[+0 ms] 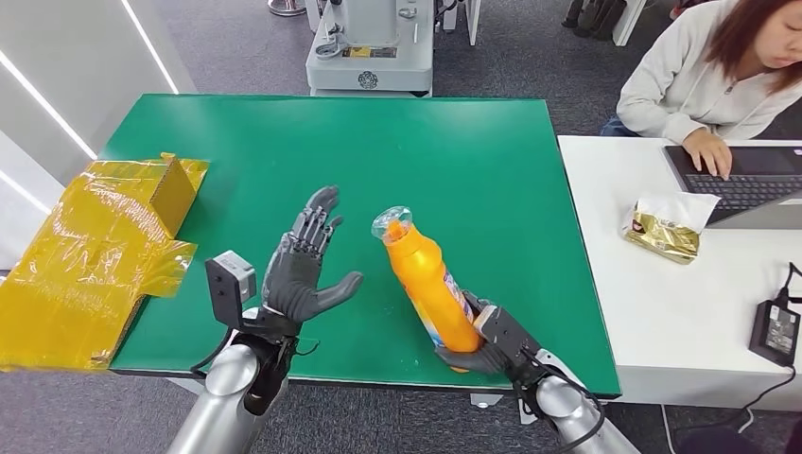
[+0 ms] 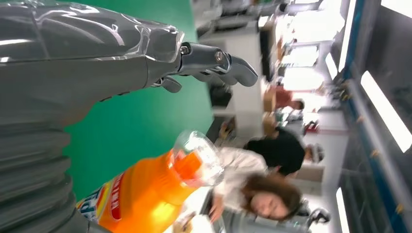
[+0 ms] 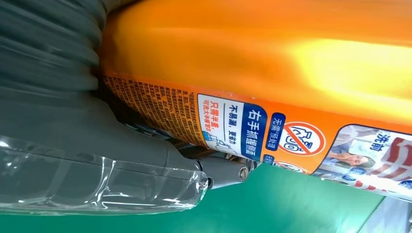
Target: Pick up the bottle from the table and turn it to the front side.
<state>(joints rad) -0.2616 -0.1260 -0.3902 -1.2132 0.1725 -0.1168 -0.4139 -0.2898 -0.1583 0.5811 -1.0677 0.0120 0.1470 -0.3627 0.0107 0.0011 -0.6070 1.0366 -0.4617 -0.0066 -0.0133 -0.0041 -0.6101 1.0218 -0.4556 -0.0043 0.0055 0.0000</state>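
An orange bottle (image 1: 430,288) with a clear cap is held tilted above the green table (image 1: 473,161), cap pointing away from me. My right hand (image 1: 487,345) grips its lower part from the side. Close up, the bottle's (image 3: 272,63) printed label faces the right wrist camera, with the hand's fingers (image 3: 145,155) pressed under it. My left hand (image 1: 305,265) hovers with fingers spread, just left of the bottle and not touching it. From the left wrist, the bottle (image 2: 145,194) and its cap sit beyond the spread left hand (image 2: 121,58).
Crumpled yellow wrapping (image 1: 95,255) with a small box lies over the table's left edge. A white desk (image 1: 653,312) adjoins on the right with a gold packet (image 1: 667,232), a laptop (image 1: 747,184) and a person typing. A grey machine (image 1: 371,47) stands behind the table.
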